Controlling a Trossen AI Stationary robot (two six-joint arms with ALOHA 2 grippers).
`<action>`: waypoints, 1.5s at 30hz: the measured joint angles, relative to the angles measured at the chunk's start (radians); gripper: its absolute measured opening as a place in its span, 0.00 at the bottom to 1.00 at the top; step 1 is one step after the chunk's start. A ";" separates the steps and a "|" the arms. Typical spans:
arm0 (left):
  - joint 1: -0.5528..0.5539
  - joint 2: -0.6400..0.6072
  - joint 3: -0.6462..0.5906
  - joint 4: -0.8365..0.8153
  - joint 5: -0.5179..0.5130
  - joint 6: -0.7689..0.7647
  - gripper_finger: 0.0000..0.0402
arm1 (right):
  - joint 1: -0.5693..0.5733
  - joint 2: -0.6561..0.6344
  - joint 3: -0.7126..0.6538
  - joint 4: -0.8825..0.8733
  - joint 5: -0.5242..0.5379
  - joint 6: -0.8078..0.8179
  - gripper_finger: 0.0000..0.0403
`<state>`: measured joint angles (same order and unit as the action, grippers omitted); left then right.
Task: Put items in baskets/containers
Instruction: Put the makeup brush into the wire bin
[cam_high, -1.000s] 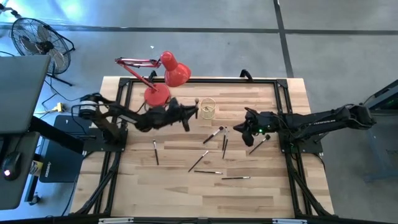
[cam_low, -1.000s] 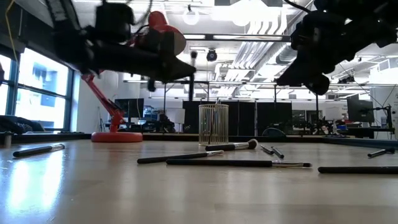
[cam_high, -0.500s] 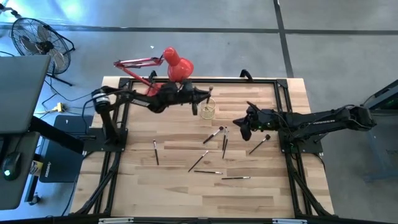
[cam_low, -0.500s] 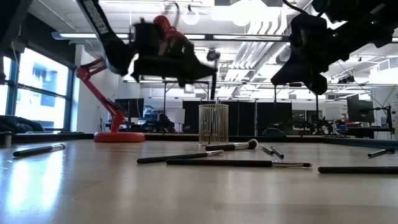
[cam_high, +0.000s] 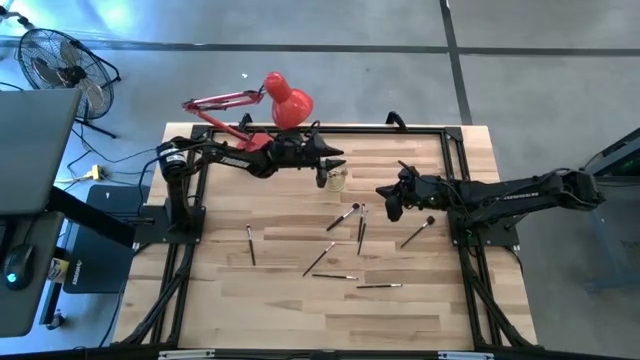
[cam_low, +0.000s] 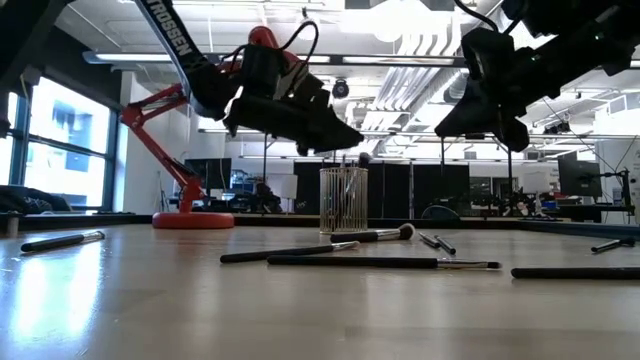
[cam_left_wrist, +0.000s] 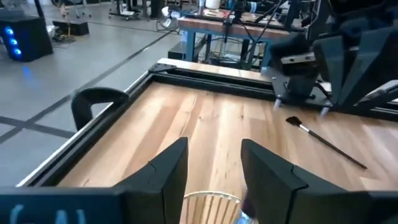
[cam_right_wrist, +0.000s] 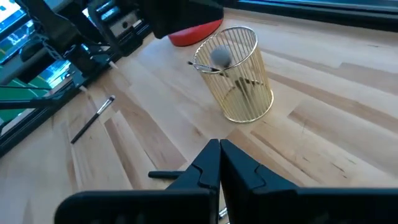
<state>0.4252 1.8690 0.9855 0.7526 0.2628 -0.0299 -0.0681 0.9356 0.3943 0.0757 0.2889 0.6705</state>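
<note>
The small cup (cam_right_wrist: 236, 78) of thin gold-coloured bars stands near the table's far edge (cam_high: 335, 178). Brushes stand in it, one with its fluffy head up and a thinner one leaning on the rim. My left gripper (cam_left_wrist: 214, 168) hovers open just above the cup's rim (cam_left_wrist: 211, 198), pointing almost level toward the table's right. Several brushes (cam_high: 343, 217) lie flat on the wood at mid-table. My right gripper (cam_right_wrist: 219, 163) is shut with nothing in it, in the air to the right of the cup (cam_high: 384, 198).
A red desk lamp (cam_high: 288, 105) stands at the far left, close behind my left arm. A black frame rail (cam_high: 400, 128) runs along the far edge. One brush (cam_high: 250, 244) lies alone toward the left, another (cam_high: 418, 231) under my right arm.
My left gripper has swung toward the table's far edge and right, carrying a brush that hung down from it, and stopped over the cup. It has let go, and the brush now stands in the cup, leaning on the rim.
</note>
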 joint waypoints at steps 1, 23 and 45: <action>0.000 0.000 0.007 0.001 0.007 0.000 0.37 | 0.000 0.000 0.000 0.000 0.000 -0.008 0.00; -0.318 -0.001 0.420 -0.711 -0.208 -0.149 0.04 | 0.001 0.000 0.000 -0.100 -0.198 -0.079 0.01; -0.610 -0.070 0.441 -1.493 -0.480 -0.654 0.00 | 0.003 0.000 0.000 -0.116 -0.194 -0.045 0.00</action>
<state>-0.1846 1.7987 1.4265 -0.7400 -0.2169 -0.6840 -0.0654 0.9356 0.3943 -0.0406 0.0948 0.6255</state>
